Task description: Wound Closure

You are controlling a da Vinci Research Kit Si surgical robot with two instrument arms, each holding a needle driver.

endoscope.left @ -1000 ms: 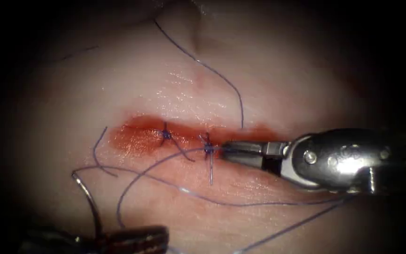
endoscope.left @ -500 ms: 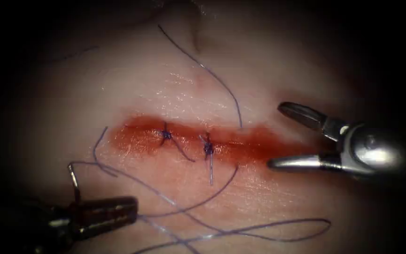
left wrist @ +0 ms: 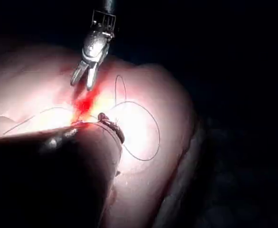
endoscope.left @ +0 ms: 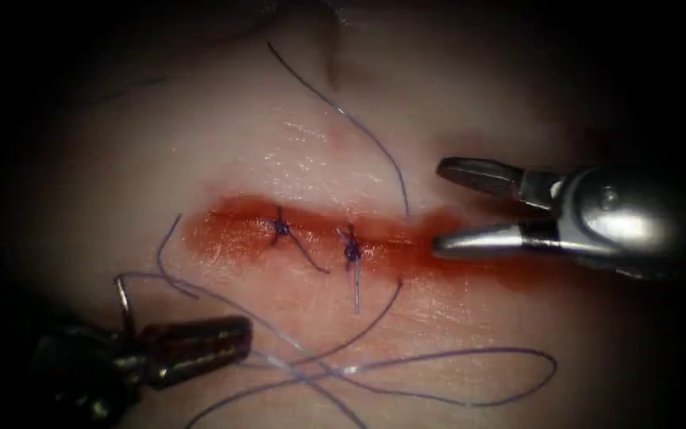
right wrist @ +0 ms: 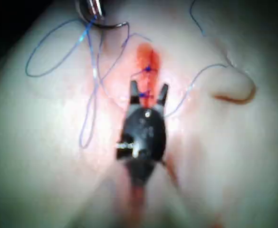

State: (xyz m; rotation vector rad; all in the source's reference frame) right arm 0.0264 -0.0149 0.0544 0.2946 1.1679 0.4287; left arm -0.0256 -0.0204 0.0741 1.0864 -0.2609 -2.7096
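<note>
The cut [endoscope.left: 406, 246] is a red band across the tissue, with two tied stitches [endoscope.left: 281, 228] [endoscope.left: 351, 250] on its left half. My right tool [endoscope.left: 438, 206] hovers over the cut's right half, jaws open and holding nothing; the right wrist view has it [right wrist: 148, 90] just short of the knots. Below the cut's left end, my left tool [endoscope.left: 240, 334] is shut in front of the needle [endoscope.left: 124, 303], which lies loose on the tissue. The thread [endoscope.left: 400, 280] passes under the cut right of the second knot and lies in a slack loop [endoscope.left: 518, 357].
Red fluid stains the cut's length. The thread's free tail [endoscope.left: 343, 115] runs up and away over the far tissue. A short cut thread end [endoscope.left: 170, 238] lies off the cut's left end. In the left wrist view the right tool [left wrist: 81, 86] stands over the lit cut.
My right tool, shut at the second knot one second ago, opened and drew back right, then edged left and up. The thread went slack. The left tool shifted slightly right while the needle stayed put.
</note>
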